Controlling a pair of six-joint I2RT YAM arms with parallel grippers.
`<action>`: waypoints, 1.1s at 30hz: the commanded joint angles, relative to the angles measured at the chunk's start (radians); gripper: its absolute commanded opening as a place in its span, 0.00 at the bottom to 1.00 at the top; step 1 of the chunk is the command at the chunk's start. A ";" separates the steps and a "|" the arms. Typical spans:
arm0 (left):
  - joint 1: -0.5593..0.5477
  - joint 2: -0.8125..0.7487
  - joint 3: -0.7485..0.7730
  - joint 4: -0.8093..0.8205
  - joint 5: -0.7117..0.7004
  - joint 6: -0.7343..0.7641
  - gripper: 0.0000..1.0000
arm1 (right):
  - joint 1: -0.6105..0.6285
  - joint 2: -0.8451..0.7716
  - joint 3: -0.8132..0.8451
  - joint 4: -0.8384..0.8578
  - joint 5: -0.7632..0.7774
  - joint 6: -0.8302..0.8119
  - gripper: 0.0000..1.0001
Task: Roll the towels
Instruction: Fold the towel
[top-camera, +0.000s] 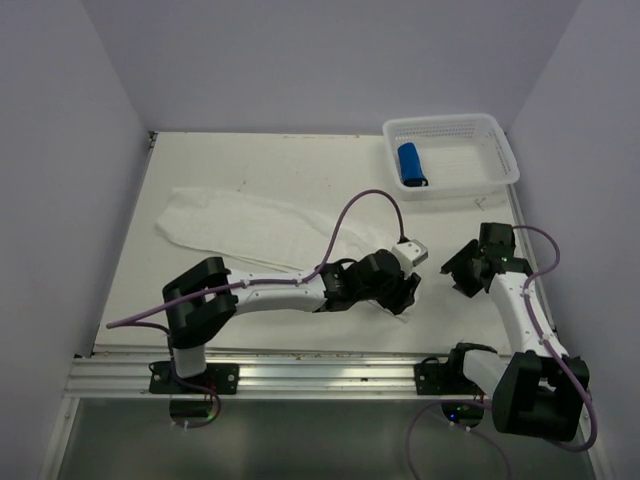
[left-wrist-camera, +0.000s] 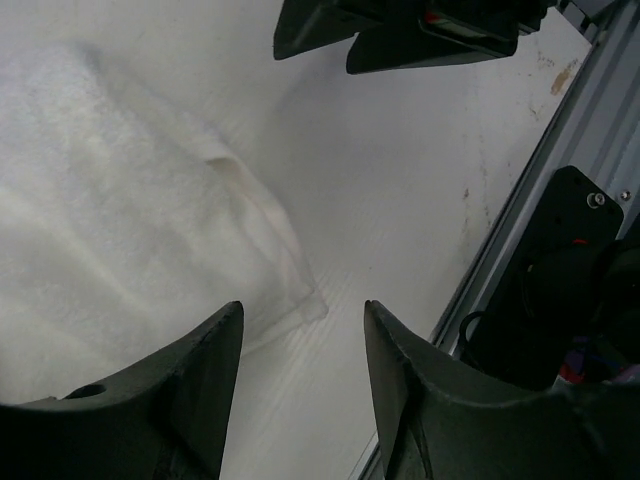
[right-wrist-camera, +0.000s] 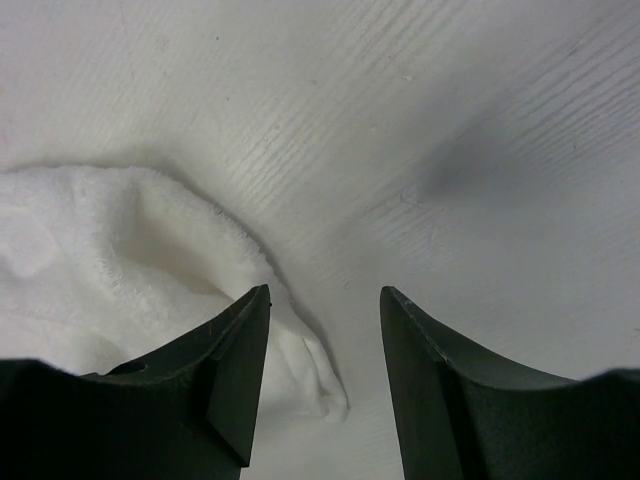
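A pale surface (top-camera: 250, 160) carries a long white towel (top-camera: 240, 225), which lies flat on the diagonal from the far left toward the near middle. Its near end sits rumpled beneath the wrist of the left arm (top-camera: 270, 290), which reaches low across the surface from its base at the near edge. The right arm (top-camera: 520, 310) bends inward from the near right corner and faces that same end of the towel.

A white perforated basket (top-camera: 505, 150) stands at the far right corner. The blue towel (top-camera: 411, 164) lies rolled inside it, near its left wall and well apart from both arms.

The left tool (left-wrist-camera: 303, 330) hangs just above the surface with its 2 fingers apart and nothing clamped between them. A thin corner of the white towel pokes into the gap. The right tool (right-wrist-camera: 325, 300) is likewise spread and grips nothing. The towel's fluffy edge lies under 1 of its fingers, and a small fold of cloth reaches into the space between the 2.
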 joint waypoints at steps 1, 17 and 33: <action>-0.015 0.039 0.059 0.070 0.034 0.062 0.56 | -0.020 -0.004 0.023 0.030 -0.092 -0.028 0.52; -0.052 0.243 0.235 -0.126 -0.063 0.114 0.33 | -0.036 0.022 0.006 0.058 -0.129 -0.058 0.51; -0.052 0.295 0.229 -0.145 -0.026 0.083 0.48 | -0.039 0.025 -0.017 0.078 -0.137 -0.064 0.51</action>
